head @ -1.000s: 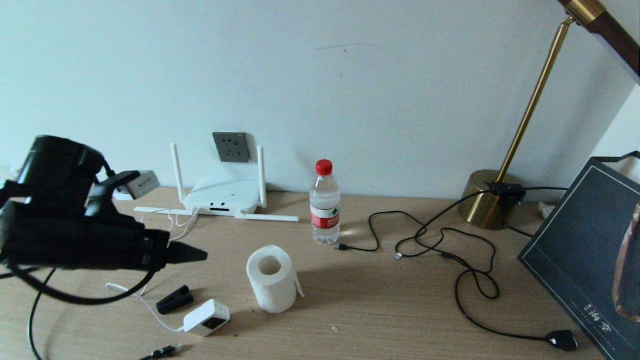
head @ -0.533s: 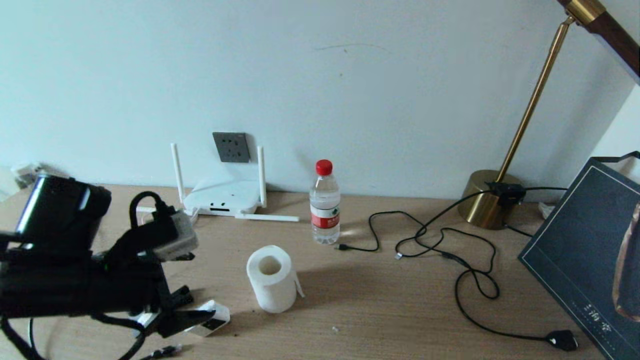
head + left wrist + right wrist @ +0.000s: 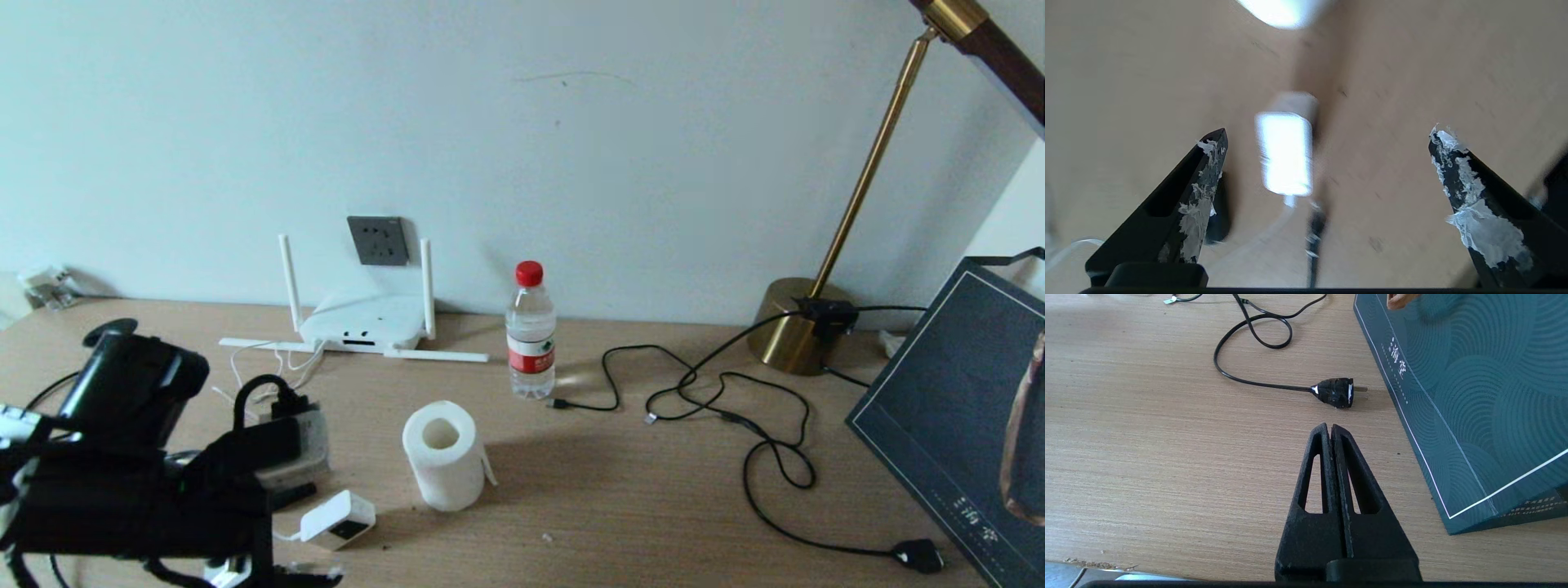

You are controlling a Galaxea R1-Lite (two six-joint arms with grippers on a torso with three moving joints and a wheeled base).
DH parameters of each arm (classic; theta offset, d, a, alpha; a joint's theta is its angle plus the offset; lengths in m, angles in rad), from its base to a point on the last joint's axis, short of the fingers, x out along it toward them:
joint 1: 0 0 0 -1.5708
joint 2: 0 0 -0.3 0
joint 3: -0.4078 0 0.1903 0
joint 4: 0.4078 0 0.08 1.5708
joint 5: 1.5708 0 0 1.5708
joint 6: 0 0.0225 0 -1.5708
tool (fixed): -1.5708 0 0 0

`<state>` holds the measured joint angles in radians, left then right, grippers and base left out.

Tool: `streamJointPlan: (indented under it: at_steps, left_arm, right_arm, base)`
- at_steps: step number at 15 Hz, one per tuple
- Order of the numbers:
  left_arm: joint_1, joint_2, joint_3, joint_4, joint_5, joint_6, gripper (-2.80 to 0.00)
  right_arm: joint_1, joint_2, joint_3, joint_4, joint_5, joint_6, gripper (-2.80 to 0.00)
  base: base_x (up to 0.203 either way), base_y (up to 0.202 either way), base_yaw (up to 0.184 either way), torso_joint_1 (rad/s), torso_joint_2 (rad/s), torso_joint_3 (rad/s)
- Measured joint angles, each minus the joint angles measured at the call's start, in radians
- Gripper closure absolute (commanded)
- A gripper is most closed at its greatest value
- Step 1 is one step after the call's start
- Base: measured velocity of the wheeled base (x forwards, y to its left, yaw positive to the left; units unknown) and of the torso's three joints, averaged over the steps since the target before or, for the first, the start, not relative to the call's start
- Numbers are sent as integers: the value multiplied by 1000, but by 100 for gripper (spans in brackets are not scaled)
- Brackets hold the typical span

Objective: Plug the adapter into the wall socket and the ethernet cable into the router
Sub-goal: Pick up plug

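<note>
The white adapter (image 3: 337,519) lies near the table's front left, its thin white cord trailing away. My left gripper (image 3: 286,572) hangs low just in front of it, open and empty. In the left wrist view the adapter (image 3: 1286,153) sits ahead between the spread fingers of that gripper (image 3: 1327,136), nearer one of them. The ethernet cable's plug end (image 3: 1314,228) lies right beside the adapter. The router (image 3: 363,321) rests against the wall below the grey wall socket (image 3: 377,240). My right gripper (image 3: 1329,426) is shut and empty, low over bare table at the right.
A paper roll (image 3: 445,453) lies right of the adapter. A water bottle (image 3: 531,339) stands beside the router. Thin black cables (image 3: 718,392) loop toward a brass lamp base (image 3: 796,327) and a black two-pin plug (image 3: 1337,392). A dark teal box (image 3: 963,408) leans at the right.
My left arm has dropped from about router height to just above the table and drawn back toward the front edge, bringing its open gripper down by the adapter. The right arm is still.
</note>
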<state>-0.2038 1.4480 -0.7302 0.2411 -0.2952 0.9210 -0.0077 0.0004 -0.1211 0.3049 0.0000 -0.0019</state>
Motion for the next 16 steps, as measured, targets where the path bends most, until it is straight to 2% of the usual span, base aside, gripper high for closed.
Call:
streamJointPlan:
  at_steps: [3,7,16]
  left_arm:
    - [6,27,0,11,4,25,-280]
    - [15,73,-8,4,26,24,-280]
    - [44,187,-32,-50,27,28,-280]
  right_arm:
    - [0,0,0,0,0,0,0]
    - [0,0,0,0,0,1,0]
    - [0,0,4,-3,0,0,0]
  base:
    - [0,0,0,0,0,0]
    - [0,0,0,0,0,0]
    - [0,0,0,0,0,0]
